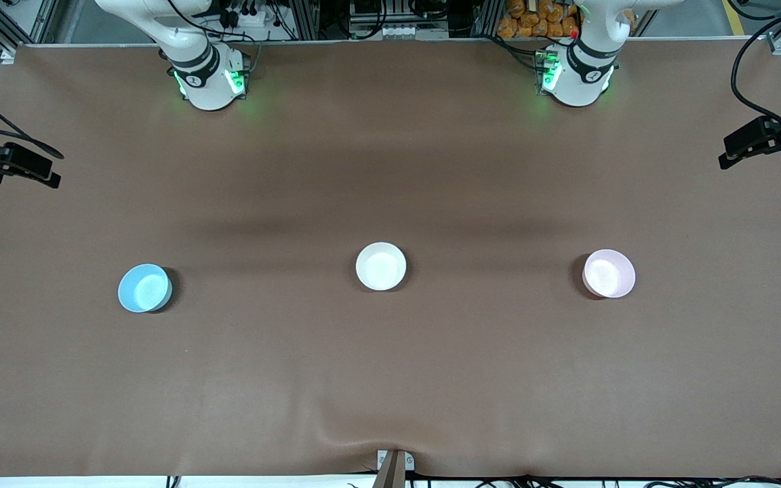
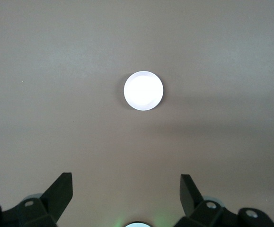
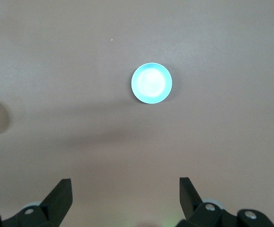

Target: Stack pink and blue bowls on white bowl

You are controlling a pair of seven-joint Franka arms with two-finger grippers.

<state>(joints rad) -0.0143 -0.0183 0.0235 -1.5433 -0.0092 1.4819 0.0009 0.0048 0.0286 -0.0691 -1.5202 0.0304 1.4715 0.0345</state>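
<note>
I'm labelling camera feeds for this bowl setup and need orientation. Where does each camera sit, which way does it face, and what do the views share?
Front view: high across the table, facing both arm bases; blue bowl, white bowl and pink bowl in a row.
Left wrist view: high up, looking down past the left gripper with open jaws at the pink bowl.
Right wrist view: likewise, the right gripper with open jaws over the blue bowl.
Shared: each wrist's bowl also shows in the front view.
</note>
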